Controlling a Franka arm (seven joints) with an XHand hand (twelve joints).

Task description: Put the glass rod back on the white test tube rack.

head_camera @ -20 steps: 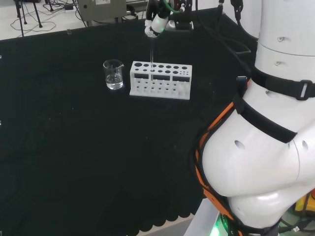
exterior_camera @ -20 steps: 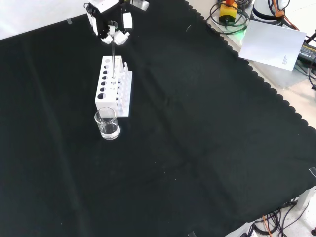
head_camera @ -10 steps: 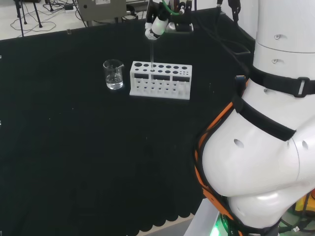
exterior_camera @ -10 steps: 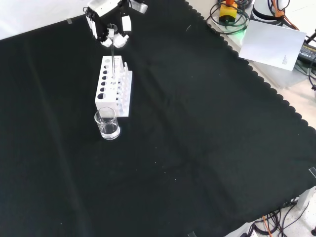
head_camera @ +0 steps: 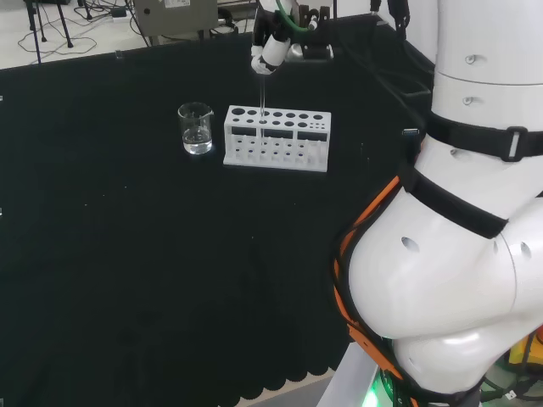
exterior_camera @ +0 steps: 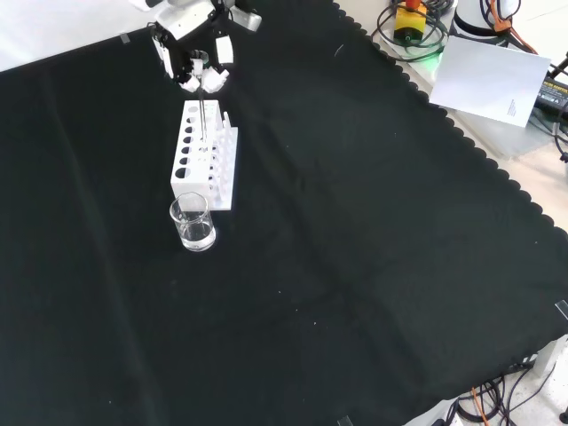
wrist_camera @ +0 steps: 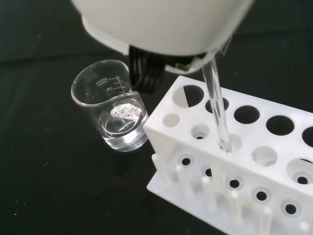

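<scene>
Hand (exterior_camera: 197, 64) lowered slightly; fingers (exterior_camera: 216, 78) pinch glass rod (wrist_camera: 216, 105) over rack (wrist_camera: 254, 166).

Glossy white rounded arm links (head_camera: 441, 280), large and bulbous, with small dark round holes in the shell. Black straps (head_camera: 462, 136) band the links; orange and black cables (head_camera: 361, 246) run along the lower link's side. Green glow at the base. Black and white robot hand (exterior_camera: 197, 62) with white fingertips (head_camera: 265, 59); a green cable (head_camera: 293, 21) loops behind it. Wrist camera: blurred white housing, dark ribbed cables beneath.

glass rod (wrist_camera: 217, 107) top perhaps behind hand (wrist_camera: 161, 24)
</scene>
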